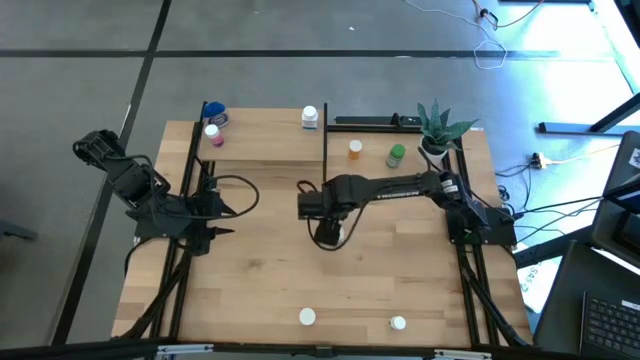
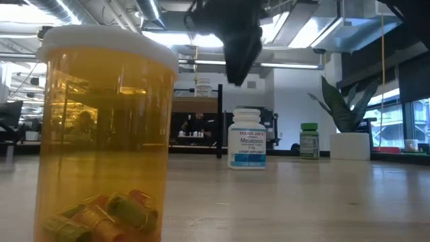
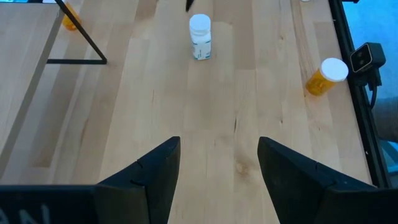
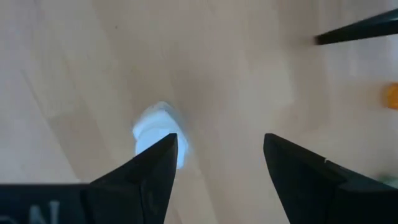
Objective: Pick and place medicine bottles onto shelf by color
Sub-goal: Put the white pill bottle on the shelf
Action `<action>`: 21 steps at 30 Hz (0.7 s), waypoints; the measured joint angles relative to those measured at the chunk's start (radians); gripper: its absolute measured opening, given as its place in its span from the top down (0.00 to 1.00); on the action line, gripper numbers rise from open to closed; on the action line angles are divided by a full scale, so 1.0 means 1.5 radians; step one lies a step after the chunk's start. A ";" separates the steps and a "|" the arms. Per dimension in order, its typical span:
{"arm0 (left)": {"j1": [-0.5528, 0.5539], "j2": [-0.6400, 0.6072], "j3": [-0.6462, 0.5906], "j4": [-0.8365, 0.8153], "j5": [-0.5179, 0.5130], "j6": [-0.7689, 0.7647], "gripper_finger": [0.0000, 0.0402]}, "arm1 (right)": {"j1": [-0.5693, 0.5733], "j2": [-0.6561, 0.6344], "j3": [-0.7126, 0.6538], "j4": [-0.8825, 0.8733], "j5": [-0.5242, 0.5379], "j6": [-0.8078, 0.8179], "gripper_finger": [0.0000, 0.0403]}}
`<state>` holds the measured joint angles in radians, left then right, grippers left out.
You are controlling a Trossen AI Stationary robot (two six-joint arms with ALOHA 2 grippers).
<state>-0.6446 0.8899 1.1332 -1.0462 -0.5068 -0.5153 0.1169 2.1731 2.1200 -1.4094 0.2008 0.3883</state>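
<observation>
white-capped medicine bottles sit scattered across a light wooden bench [image 1: 270,260] as the right end effector [image 4: 217,162] hangs over the bench's middle, fingers spread, directly above a white melatonin bottle [image 2: 247,148] whose cap shows beside one finger in the right wrist view. on the shelf [image 1: 260,148] at the far side stand a blue bottle [image 1: 216,115], a pink bottle [image 1: 212,134] and another white bottle [image 1: 310,118]. just right of the shelf's black post, an orange bottle [image 1: 355,150] and a green bottle [image 1: 396,155] stand on the bench near a potted plant [image 1: 438,130]. two more bottles stand at the near edge, an amber bottle [image 2: 104,134] among them. the left end effector [image 3: 217,168] waits at the bench's left edge, fingers spread on nothing.
</observation>
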 joint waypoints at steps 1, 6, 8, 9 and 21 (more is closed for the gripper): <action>0.000 0.000 0.000 0.000 0.000 -0.001 0.48 | 0.009 0.000 0.012 -0.012 0.016 0.002 0.41; 0.000 0.010 0.000 0.000 -0.001 0.001 0.48 | 0.053 -0.001 0.064 -0.066 0.075 0.015 0.41; 0.000 0.024 0.000 0.004 0.000 0.006 0.48 | 0.070 -0.001 0.085 -0.088 0.093 0.017 0.41; 0.000 0.032 0.000 0.012 -0.001 0.008 0.48 | 0.078 -0.001 0.096 -0.099 0.102 0.021 0.41; 0.049 0.154 0.000 0.188 -0.063 0.070 0.48 | 0.153 -0.115 0.122 -0.109 0.116 0.054 0.41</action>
<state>-0.5715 1.1208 1.1332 -0.7649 -0.6010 -0.4104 0.3466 2.0003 2.3032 -1.5722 0.3752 0.4690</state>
